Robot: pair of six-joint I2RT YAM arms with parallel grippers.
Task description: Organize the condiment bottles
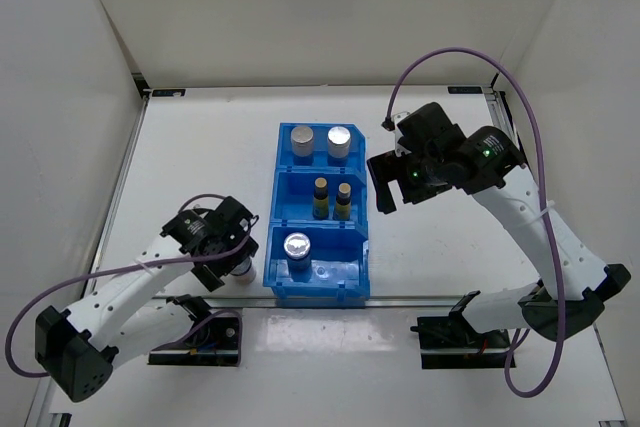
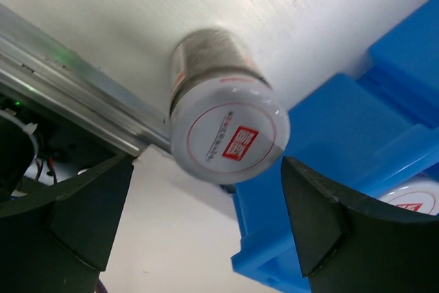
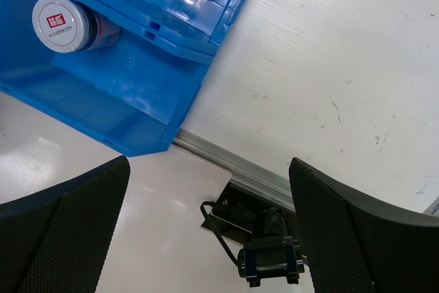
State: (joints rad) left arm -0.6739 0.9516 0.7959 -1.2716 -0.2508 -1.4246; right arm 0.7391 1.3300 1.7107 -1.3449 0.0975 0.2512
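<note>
The left end effector (image 2: 206, 164) is spread wide. In its wrist view its two dark fingers (image 2: 82, 217) stand on each side of a squat bottle (image 2: 228, 128), with a gap on both sides, so nothing is pinched. This bottle has a silver top with a red mark. It stands upright on the white bench (image 1: 200, 147), just beside the left wall of the blue bin (image 1: 357, 265), near the front compartment. In the top view the left end effector (image 1: 230, 252) covers a part of this bottle (image 1: 244, 270).

The right end effector (image 3: 209, 162) is also spread wide and holds nothing. In the top view it (image 1: 395, 187) hangs just to the right of the bin, at the level of the middle compartment.

Inside the bin, the near compartment holds the second squat bottle (image 1: 297, 245), standing upright at its left side. The middle compartment holds two slim yellow bottles (image 1: 321, 194) with tan caps, side by side. The far compartment holds two wide bottles (image 1: 302, 138) with silver caps, also side by side.
</note>
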